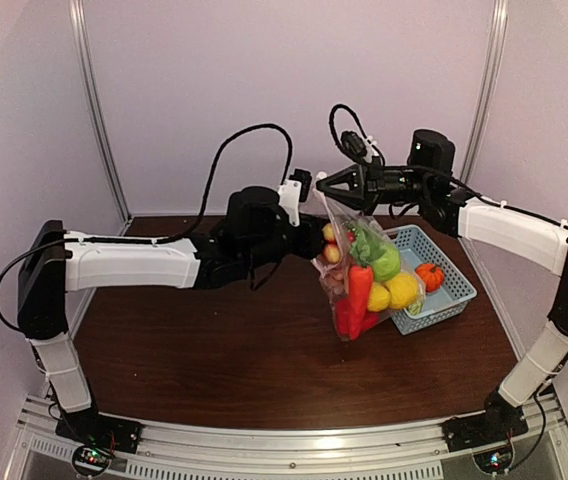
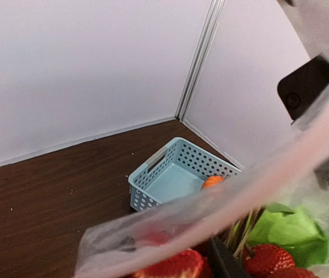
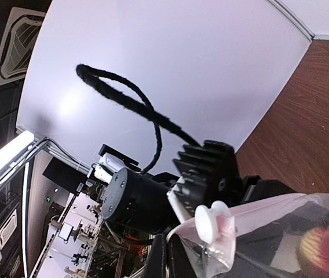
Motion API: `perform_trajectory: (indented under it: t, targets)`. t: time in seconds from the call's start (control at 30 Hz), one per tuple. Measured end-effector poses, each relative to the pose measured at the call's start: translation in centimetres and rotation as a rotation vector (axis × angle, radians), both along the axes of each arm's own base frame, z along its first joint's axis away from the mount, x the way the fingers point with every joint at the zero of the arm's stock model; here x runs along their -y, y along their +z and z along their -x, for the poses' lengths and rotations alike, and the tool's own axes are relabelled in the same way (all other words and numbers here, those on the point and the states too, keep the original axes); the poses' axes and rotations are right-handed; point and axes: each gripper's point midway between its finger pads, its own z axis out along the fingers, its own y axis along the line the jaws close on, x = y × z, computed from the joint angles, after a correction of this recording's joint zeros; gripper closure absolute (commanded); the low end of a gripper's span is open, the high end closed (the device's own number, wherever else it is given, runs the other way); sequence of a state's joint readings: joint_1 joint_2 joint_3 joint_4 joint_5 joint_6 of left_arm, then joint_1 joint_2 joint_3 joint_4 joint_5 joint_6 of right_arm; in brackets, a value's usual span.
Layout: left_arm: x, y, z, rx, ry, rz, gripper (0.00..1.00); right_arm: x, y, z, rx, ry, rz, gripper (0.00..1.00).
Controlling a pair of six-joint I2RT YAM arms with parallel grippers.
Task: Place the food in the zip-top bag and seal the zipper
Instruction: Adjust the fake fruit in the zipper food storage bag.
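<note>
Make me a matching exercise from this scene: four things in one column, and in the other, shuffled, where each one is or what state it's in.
Column one:
1 pumpkin
2 red pepper
3 basket
4 right pincer

Column two:
A shut on the zip-top bag at its top edge
B inside the hanging bag
C standing on the table
D lying in the basket

Pairs: 1-D, 2-B, 3-C, 4-A
</note>
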State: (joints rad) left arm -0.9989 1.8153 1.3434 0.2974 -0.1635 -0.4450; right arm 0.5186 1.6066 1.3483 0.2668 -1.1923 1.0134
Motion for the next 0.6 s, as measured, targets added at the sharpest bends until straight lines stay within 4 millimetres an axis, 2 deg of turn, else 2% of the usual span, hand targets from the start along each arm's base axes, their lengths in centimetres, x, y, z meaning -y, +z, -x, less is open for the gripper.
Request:
perform_trajectory:
  t: [0.07, 0.17, 0.2, 0.27, 0.3, 0.5, 0.6]
  targets:
    - [0.6, 0.6, -0.5, 0.004, 0.003, 0.006, 0.46, 0.1, 1.1, 0.4, 0.009, 0.021, -0.033, 1.00]
    - [0.1, 1.0, 0.0, 0.005, 0.002, 0.004, 0.36, 0.2, 1.7, 0.6, 0.024, 0.037, -0.052, 1.00]
    - [-0.3, 1.1, 0.3, 0.003, 0.002, -0.001, 0.30, 0.4, 1.8, 0.5, 0.023, 0.035, -0.053, 1.00]
    - [-1.0, 1.9, 0.8, 0.010, 0.004, -0.016, 0.06, 0.7, 2.0, 0.2, 0.026, 0.030, -0.057, 1.00]
    - [-1.4, 2.7, 1.1, 0.022, 0.006, -0.022, 0.03, 0.9, 2.0, 0.1, 0.030, 0.026, -0.060, 1.00]
    - [-4.3, 10.8, 3.9, 0.122, -0.010, 0.080, 0.02, 1.8, 2.6, -0.8, 0.041, 0.000, -0.079, 1.00]
    - [-4.9, 12.8, 5.1, 0.138, -0.025, 0.108, 0.05, 1.7, 2.7, -1.0, 0.041, 0.003, -0.089, 1.00]
